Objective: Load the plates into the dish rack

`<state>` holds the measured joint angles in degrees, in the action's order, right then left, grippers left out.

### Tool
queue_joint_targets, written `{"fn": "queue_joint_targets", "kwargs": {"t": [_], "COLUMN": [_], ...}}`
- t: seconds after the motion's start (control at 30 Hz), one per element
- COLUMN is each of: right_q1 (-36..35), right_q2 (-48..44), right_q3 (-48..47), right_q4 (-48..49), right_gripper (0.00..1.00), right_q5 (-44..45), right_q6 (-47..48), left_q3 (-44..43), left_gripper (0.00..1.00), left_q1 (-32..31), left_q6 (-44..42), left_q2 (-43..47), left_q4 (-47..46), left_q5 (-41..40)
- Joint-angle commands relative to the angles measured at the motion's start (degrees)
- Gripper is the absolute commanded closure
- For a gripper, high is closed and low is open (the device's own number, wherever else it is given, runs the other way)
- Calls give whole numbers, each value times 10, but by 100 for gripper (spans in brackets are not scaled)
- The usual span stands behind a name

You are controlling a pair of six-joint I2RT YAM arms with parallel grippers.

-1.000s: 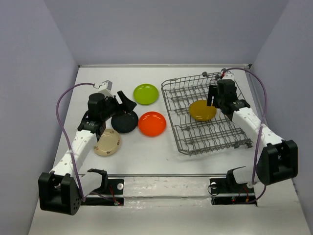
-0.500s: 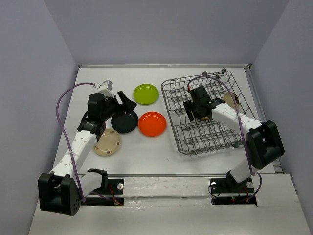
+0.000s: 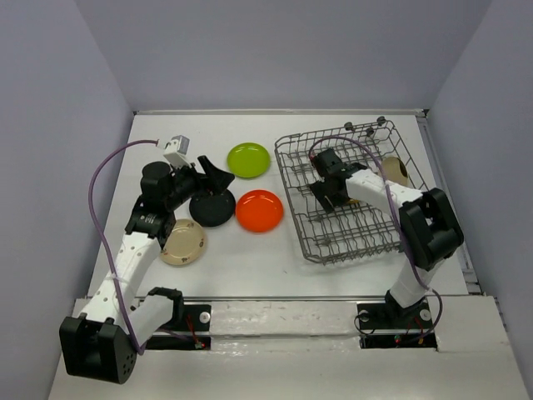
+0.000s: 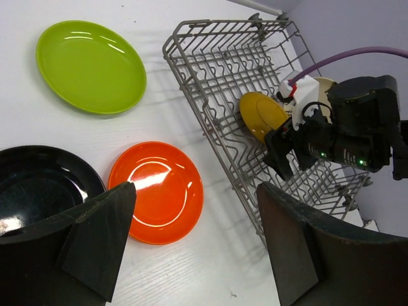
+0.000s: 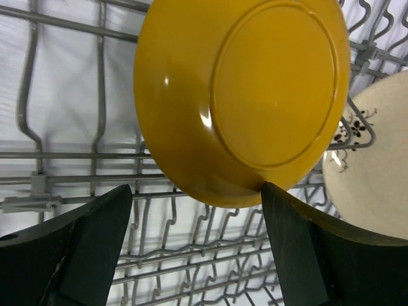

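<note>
Right gripper (image 5: 196, 191) swung left, spread wide, yellow plate (image 5: 242, 95) just ahead.

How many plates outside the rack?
4: lime green plate farthest back, orange plate beside the dish rack, black plate left of it, beige plate nearest. None seem hidden.

Your grey wire dish rack (image 3: 358, 235) sits skewed on the right. In it, a mustard-yellow plate (image 5: 242, 95) lies tilted over on the tines, underside showing. A cream plate with a dark pattern (image 5: 366, 172) seems to lean just behind it. Left of the rack lie the lime green plate (image 3: 249, 159), orange plate (image 3: 259, 210), glossy black plate (image 3: 211, 207) and beige plate (image 3: 183, 242).
</note>
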<state>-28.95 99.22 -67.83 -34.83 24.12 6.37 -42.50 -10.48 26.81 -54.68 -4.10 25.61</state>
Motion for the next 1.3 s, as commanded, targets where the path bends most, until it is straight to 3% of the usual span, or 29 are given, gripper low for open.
{"fn": "queue_joint_targets", "kwargs": {"t": [0.0, 0.47, 0.93, 1.27], "right_q1": [-4, -9, -9, -4], "right_q2": [26, 77, 68, 69], "right_q3": [-48, -87, -89, -84], "right_q4": [-27, -2, 56, 57], "right_gripper": [12, 13, 19, 38], "right_q5": [49, 94, 32, 2], "right_q6": [36, 105, 176, 175], "left_q3": [2, 3, 5, 5], "left_gripper": [13, 13, 13, 13], "left_q1": [0, 1, 0, 0], "left_q6": [-8, -7, -8, -9], "left_q2": [20, 38, 41, 46], "left_q4": [-29, -36, -36, -35], "left_q5": [35, 44, 41, 38]}}
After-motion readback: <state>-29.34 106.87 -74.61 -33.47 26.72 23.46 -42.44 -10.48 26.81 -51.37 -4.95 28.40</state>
